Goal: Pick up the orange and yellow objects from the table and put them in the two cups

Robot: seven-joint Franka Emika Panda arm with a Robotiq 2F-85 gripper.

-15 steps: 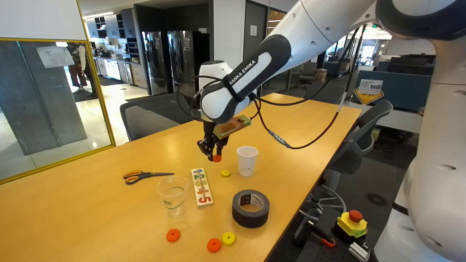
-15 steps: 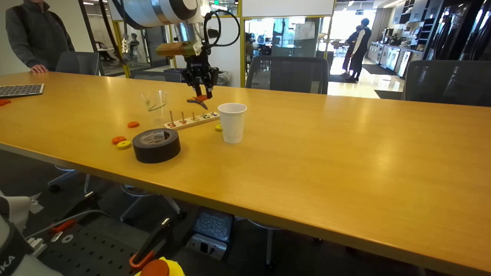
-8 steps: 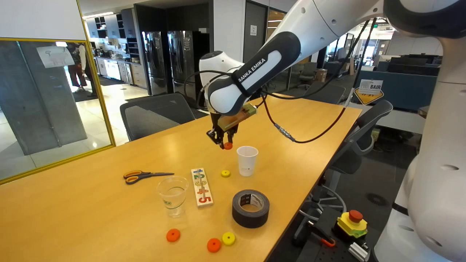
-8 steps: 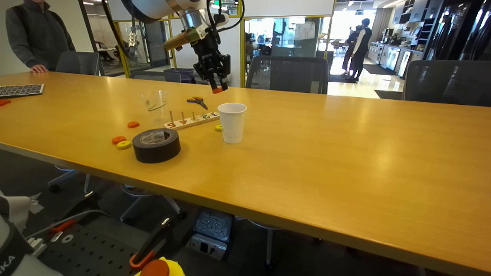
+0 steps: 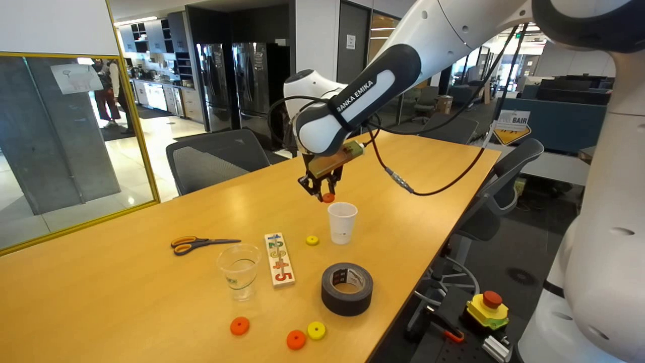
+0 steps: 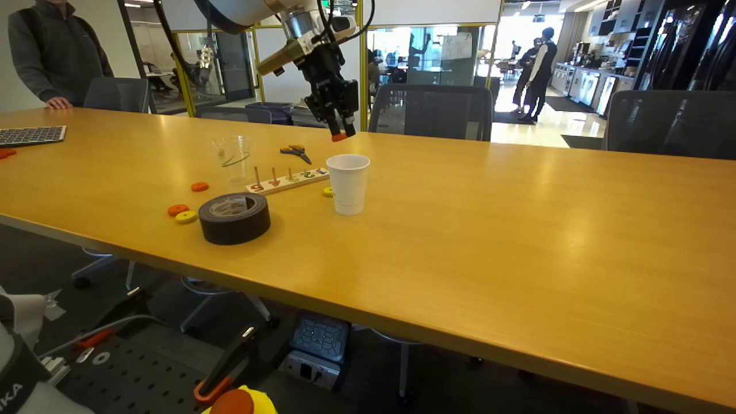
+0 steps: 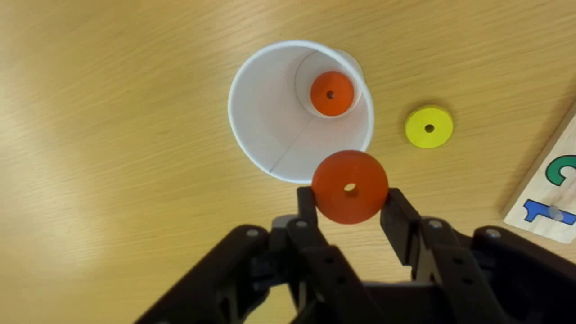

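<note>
Well, I judge the work on this worktop [image 5: 126, 297] to be in its earlier half. My hand [image 7: 349, 193] grasps an orange disc [image 7: 350, 173] by its sides, higher than the rim of the white cup [image 5: 341, 224] and, I believe, not yet over the middle of its mouth. The clear cup [image 5: 240, 275] stands farther in from the robot-side edge of the worktop; I see no disc inside it. Concerning the discs, a second orange disc [image 7: 341, 92] lies already at the bottom of the white cup, so this one is done. What is left: a yellow disc [image 7: 418, 126] just beside the white cup; a third orange disc [image 5: 237, 328] near the clear cup; and, closer to the robot-side edge, a fourth orange disc [image 5: 296, 343] just beside a second yellow disc [image 5: 316, 333]. The orange shapes [image 6: 7, 153] farther along, partly out of view, I cannot identify.
</note>
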